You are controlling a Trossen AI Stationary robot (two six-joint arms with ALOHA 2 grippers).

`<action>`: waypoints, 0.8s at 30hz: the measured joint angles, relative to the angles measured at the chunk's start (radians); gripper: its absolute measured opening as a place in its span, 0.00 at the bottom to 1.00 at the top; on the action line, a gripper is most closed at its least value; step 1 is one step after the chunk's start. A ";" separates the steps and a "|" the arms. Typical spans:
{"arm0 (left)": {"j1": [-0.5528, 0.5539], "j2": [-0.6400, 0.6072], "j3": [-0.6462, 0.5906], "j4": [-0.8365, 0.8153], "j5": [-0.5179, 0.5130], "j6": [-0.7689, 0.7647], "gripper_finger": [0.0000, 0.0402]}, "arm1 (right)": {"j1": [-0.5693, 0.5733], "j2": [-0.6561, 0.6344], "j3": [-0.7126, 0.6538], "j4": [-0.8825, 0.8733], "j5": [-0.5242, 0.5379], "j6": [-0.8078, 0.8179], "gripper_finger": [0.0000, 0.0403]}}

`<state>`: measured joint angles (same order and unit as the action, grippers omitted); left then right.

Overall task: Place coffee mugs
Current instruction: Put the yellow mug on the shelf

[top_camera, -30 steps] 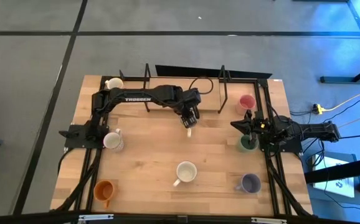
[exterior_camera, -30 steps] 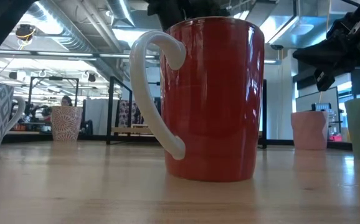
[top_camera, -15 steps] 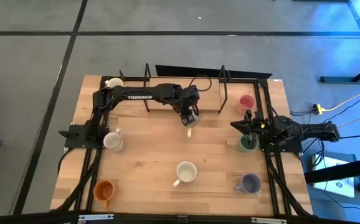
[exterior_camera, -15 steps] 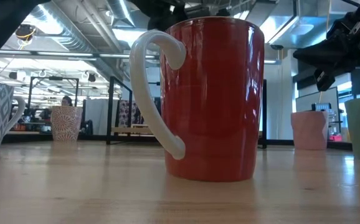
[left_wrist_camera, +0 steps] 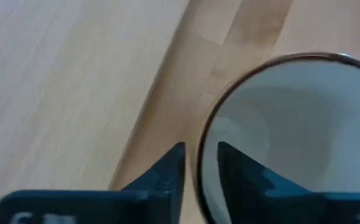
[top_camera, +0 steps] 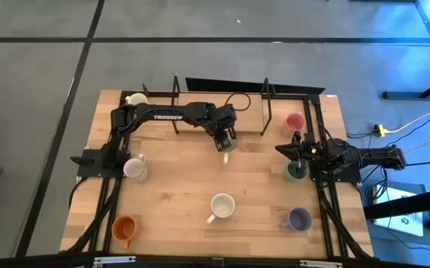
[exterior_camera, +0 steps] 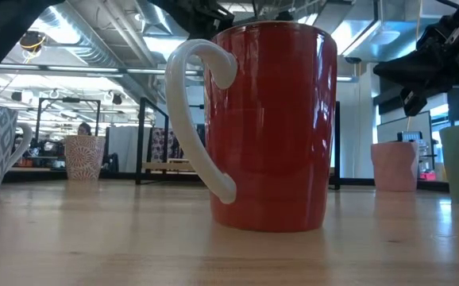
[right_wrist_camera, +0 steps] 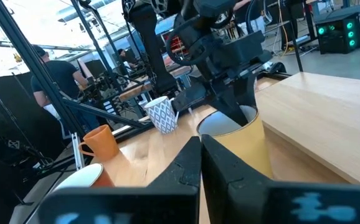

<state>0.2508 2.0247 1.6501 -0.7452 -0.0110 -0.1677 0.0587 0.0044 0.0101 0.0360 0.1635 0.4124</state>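
Observation:
My left gripper reaches over the table's middle, toward the far side, and is closing on a yellow-tan mug with a white inside. My right gripper waits shut in the air by the right edge, above a green mug. Standing on their bases are a pink mug, a red mug with a white inside, a purple-grey mug, an orange mug, a patterned white mug and a cream mug. My left gripper is closing on the yellow-tan mug's rim, one finger inside the cup and one outside. The fingers come from above, pointing down. The mug stays upright; whether its base rests on the table does not show.
A black rail frame stands along the far side of the wooden table. Bare wood lies between the red mug and the yellow-tan mug. People and equipment show in the room beyond the table.
My left gripper has come down a short way to the yellow-tan mug, closing on its rim. The right arm and the other mugs have kept still.

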 joint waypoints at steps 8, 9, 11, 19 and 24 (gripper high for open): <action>0.000 0.000 0.000 0.006 -0.006 0.047 0.05 | 0.000 0.000 0.000 0.000 0.001 0.000 0.00; 0.001 0.000 0.000 0.008 -0.002 0.048 0.05 | 0.000 0.000 0.000 0.000 0.001 0.000 0.00; 0.004 0.000 0.000 0.008 0.003 0.048 0.05 | 0.000 0.000 0.000 0.000 0.002 0.000 0.00; -0.006 -0.010 0.057 -0.040 0.002 0.048 0.05 | 0.000 0.000 0.000 0.000 0.002 0.000 0.00; -0.010 -0.019 0.149 -0.132 -0.004 0.055 0.05 | 0.000 0.000 0.000 0.000 0.002 0.001 0.00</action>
<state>0.2406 2.0060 1.7990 -0.8769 -0.0153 -0.1128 0.0586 0.0040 0.0097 0.0364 0.1650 0.4137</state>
